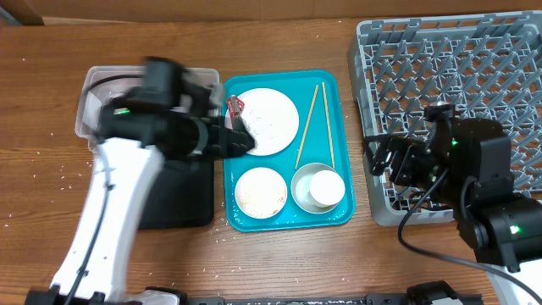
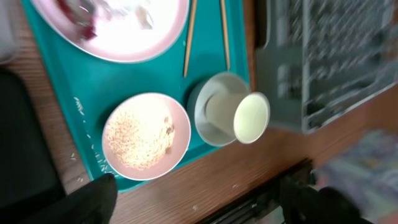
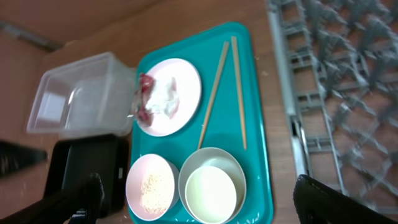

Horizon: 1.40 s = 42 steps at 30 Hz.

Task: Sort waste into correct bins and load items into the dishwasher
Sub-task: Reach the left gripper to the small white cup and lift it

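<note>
We see red wrapper (image 3: 143, 93) and tissue wad (image 3: 163, 99) crumpled on the far plate (image 3: 185, 76); left gripper (image 2: 199, 190), right gripper (image 3: 199, 186) spread.

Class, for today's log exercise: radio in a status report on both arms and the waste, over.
Left gripper open, empty, by large plate. Right gripper open, empty, at dish rack edge. Red wrapper, tissue on plate, untouched. Path clear.

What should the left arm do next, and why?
Probably lower the open left gripper onto the white cup in the grey bowl and close on it. The cup sits in the bowl on the teal tray, ahead of that gripper.
</note>
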Each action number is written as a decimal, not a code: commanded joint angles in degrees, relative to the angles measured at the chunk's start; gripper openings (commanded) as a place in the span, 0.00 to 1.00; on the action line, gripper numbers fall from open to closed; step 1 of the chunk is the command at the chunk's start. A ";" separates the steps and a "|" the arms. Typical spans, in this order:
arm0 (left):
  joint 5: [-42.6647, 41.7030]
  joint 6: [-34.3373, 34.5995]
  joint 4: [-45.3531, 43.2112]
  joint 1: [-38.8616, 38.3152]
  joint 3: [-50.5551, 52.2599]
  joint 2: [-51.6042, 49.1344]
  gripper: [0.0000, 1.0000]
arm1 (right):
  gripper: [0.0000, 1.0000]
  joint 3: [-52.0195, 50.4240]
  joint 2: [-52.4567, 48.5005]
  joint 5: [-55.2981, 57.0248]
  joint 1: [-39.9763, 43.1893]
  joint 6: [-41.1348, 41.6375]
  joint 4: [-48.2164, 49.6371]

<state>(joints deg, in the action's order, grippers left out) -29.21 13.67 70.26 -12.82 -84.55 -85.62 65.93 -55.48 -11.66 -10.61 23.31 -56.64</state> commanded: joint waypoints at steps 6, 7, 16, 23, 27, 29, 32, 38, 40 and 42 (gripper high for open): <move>20.90 3.76 -10.36 -24.52 -1.16 -11.06 0.80 | 1.00 1.95 -2.69 2.60 9.46 8.15 -6.05; 21.64 3.76 -11.76 -26.21 -1.16 -12.59 0.79 | 1.00 1.95 -2.86 2.62 9.84 7.61 -6.69; 25.24 4.20 -17.09 -31.47 -1.16 -23.06 0.56 | 1.00 1.92 -2.95 2.58 9.99 4.76 -8.24; 24.63 4.79 -17.03 -31.39 -1.49 -25.00 0.04 | 1.00 1.92 -2.95 2.60 9.99 4.76 -8.20; 21.94 4.76 -14.23 -29.73 -4.44 -23.96 0.04 | 1.00 1.92 -2.93 2.60 9.99 4.76 -8.15; 20.39 4.79 -11.82 -27.63 -6.95 -22.95 0.04 | 1.00 1.92 -2.93 2.60 9.99 4.76 -8.15; 14.69 4.46 -7.26 -21.09 -11.82 -20.50 0.04 | 1.00 1.92 -2.93 2.51 9.99 4.70 -8.15; -23.21 -7.50 -6.10 -6.10 -13.66 -17.33 0.04 | 0.96 1.92 -2.95 -17.53 9.99 -8.70 -3.21; -36.59 -12.70 -3.82 -1.49 -13.64 -17.46 0.04 | 0.92 1.92 -3.06 -26.21 9.92 -10.60 -0.09; -46.03 -18.25 0.07 1.95 -13.57 -17.62 0.04 | 0.89 1.92 -3.30 -32.85 9.42 -10.75 3.67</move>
<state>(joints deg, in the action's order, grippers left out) -45.56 8.10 66.52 -15.49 -97.30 -104.33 66.02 -58.78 -26.96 -0.78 17.98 -56.69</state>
